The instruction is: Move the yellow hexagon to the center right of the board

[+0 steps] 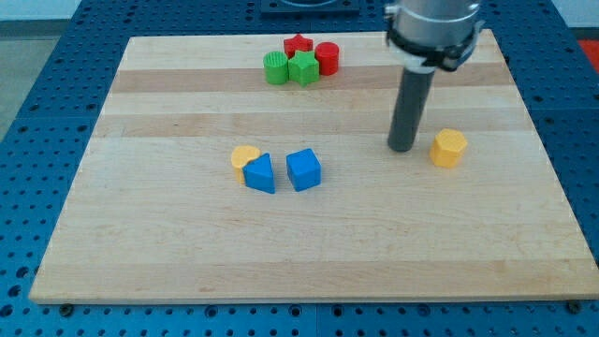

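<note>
The yellow hexagon (448, 148) lies on the wooden board (168, 253) toward the view's right, at about mid height. My tip (402, 148) rests on the board just left of the yellow hexagon, with a small gap between them. The dark rod rises from the tip toward the view's top.
A yellow heart-like block (245, 156) touches a blue triangular block (260, 174), with a blue cube (303, 169) to their right, near the board's middle. At the view's top sit a green cylinder (275, 67), a green star-like block (302, 67), a red star-like block (298, 44) and a red cylinder (327, 58).
</note>
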{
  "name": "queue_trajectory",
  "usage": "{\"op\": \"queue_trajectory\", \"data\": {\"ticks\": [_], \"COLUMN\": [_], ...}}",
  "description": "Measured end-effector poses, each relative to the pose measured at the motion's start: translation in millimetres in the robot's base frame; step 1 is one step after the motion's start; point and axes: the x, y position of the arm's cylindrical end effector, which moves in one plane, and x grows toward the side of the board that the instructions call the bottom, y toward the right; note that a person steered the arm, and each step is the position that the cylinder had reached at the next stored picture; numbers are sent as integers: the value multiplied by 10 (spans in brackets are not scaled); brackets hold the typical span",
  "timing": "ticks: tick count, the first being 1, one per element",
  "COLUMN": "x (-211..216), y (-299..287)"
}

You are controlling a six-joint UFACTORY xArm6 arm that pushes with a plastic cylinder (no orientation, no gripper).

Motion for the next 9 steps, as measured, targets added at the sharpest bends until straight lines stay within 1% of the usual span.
{"op": "queue_trajectory", "data": {"ticks": [1, 2, 3, 4, 6, 7, 8, 9], "x": [480, 855, 848, 400, 9, 8, 8, -197], "y": [-166, -114, 160, 402, 690, 924, 941, 976]}}
